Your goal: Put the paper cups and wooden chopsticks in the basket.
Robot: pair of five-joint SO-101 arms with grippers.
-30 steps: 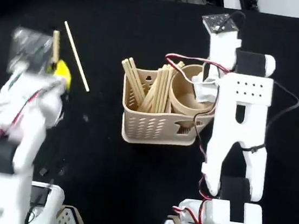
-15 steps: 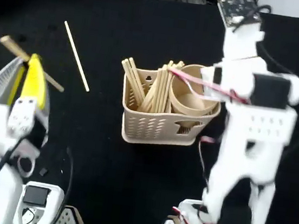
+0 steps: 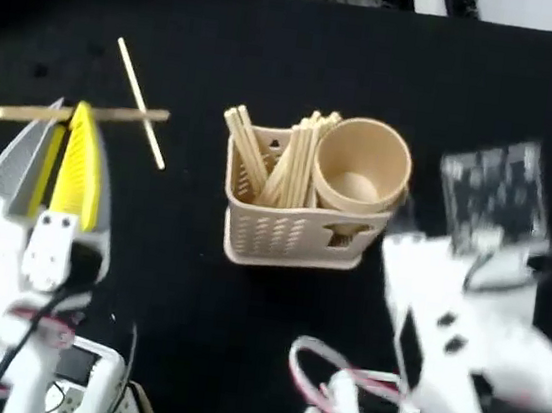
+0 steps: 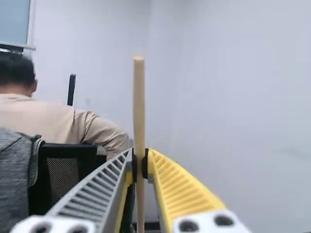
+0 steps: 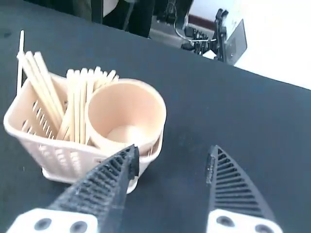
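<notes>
A beige basket (image 3: pixel 288 230) stands mid-table with several wooden chopsticks (image 3: pixel 281 162) and a paper cup (image 3: pixel 359 173) inside it. My left gripper (image 3: pixel 74 113) is at the left, raised off the table and shut on one wooden chopstick (image 3: pixel 81 114), which lies crosswise in the fingers; in the left wrist view that chopstick (image 4: pixel 139 121) stands between the closed fingers. Another chopstick (image 3: pixel 140 101) lies on the black table just behind. My right gripper (image 5: pixel 167 160) is open, hanging above the table near the basket (image 5: pixel 58 150) and cup (image 5: pixel 125 116).
The black table (image 3: pixel 189 337) has free room in front of the basket and at the far right. The arm bases and cables sit at the near edge. A person sits in a chair beyond the table in the left wrist view.
The left gripper has lifted the chopstick and turned it roughly upright above the table. The right arm has pulled back from the basket toward the near right, leaving the cup inside.
</notes>
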